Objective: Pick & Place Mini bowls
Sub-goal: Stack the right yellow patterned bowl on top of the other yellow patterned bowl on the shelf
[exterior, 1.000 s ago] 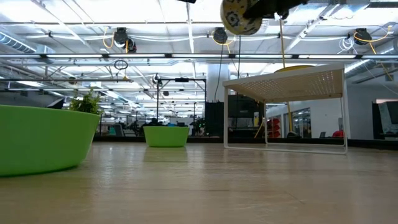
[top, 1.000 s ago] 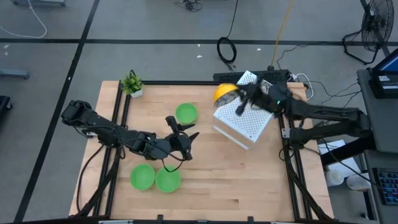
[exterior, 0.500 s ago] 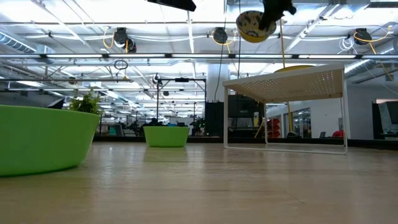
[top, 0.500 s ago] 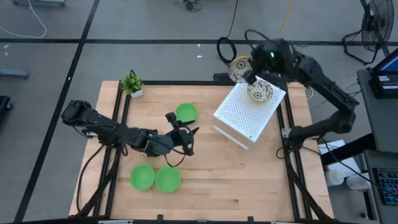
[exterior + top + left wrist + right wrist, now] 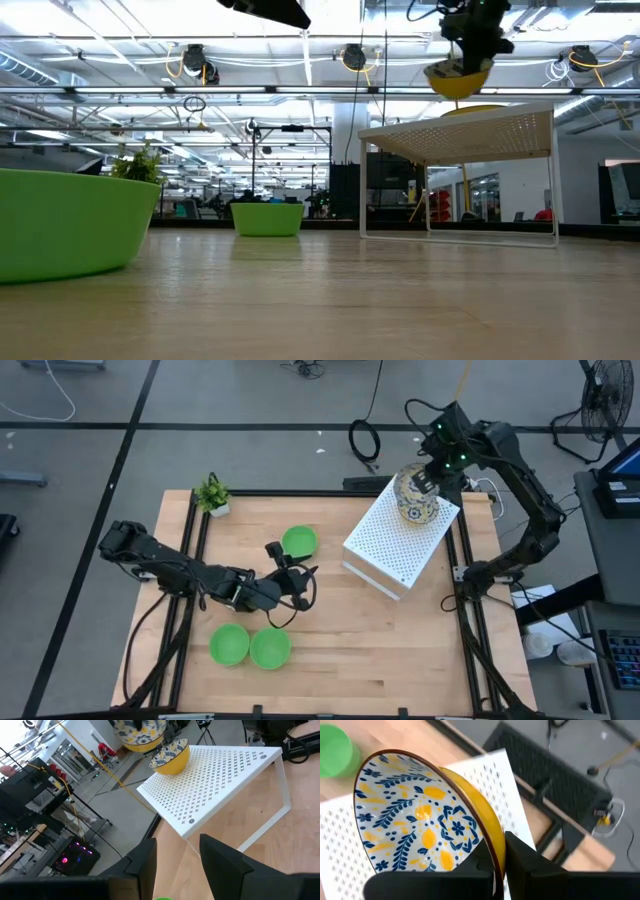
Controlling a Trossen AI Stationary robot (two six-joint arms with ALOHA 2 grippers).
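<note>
Overhead, right claw [image 5: 428,478] grips floral bowl [image 5: 412,492].

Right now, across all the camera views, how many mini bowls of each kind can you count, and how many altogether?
Plain green bowls: 3
Floral bowls: 2
Total in view: 5

Three green bowls [image 5: 299,541] sit upright on the table — two floral bowls [image 5: 415,500] above the white rack, one lifted.
</note>
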